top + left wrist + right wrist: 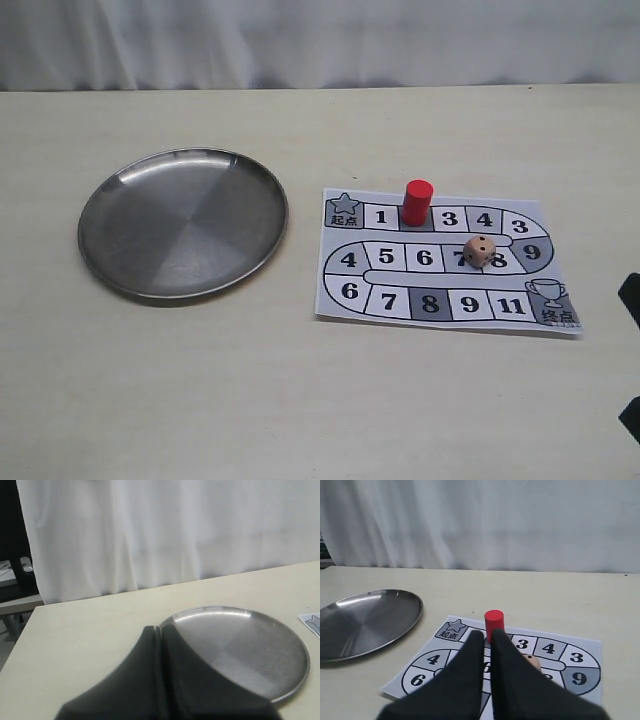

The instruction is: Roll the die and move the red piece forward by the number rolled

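Note:
The red piece [417,201] stands upright on the square between 1 and 3 in the top row of the paper game board [345,296]. The die [478,252], a small tan cube with dark pips, rests on the board's middle row near squares 7 and 8. In the right wrist view my right gripper [487,633] points toward the board, short of the red piece [494,622]. Its fingers are a narrow gap apart and hold nothing. One finger half hides the die [534,661]. My left gripper [159,629] is shut and empty well away from the plate.
A round steel plate [120,190] with nothing in it lies left of the board; it also shows as the plate [295,650] and the plate [350,645]. Dark parts of the right arm [631,297] poke in at the right edge. A white curtain backs the table.

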Controlling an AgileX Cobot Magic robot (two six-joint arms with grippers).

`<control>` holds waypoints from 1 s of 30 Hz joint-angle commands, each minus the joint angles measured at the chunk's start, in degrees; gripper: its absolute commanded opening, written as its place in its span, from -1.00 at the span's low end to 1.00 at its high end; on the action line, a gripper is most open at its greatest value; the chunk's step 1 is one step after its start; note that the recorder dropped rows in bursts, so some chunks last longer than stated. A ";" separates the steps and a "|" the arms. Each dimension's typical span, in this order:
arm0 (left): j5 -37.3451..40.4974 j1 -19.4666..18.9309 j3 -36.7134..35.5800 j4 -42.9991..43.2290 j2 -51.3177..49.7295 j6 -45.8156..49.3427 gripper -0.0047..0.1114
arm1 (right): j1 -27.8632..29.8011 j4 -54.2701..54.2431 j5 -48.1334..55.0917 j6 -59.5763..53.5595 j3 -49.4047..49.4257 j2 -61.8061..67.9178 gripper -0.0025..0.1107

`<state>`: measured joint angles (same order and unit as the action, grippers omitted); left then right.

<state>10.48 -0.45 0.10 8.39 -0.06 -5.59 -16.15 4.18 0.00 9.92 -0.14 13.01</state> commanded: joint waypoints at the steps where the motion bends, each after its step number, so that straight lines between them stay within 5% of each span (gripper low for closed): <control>1: -0.55 0.48 -0.10 -0.13 0.06 -0.05 -0.92 | 0.15 -1.58 0.33 -0.01 0.14 -0.29 -0.88; 5: -0.55 0.48 -0.10 -0.13 0.06 -0.05 -0.92 | 2.48 -2.26 0.00 -0.01 0.14 -0.29 -0.88; 15: -0.55 0.48 -0.10 -0.13 0.06 -0.05 -0.92 | 21.73 -3.37 3.21 -0.01 0.14 -9.27 -0.88; 30: -0.55 0.48 -0.10 -0.13 0.06 -0.05 -0.92 | 22.68 -3.25 12.50 -2.69 0.14 -13.01 -0.88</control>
<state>10.48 -0.45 0.10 8.39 -0.06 -5.59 6.14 0.91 12.04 7.93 -0.14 0.31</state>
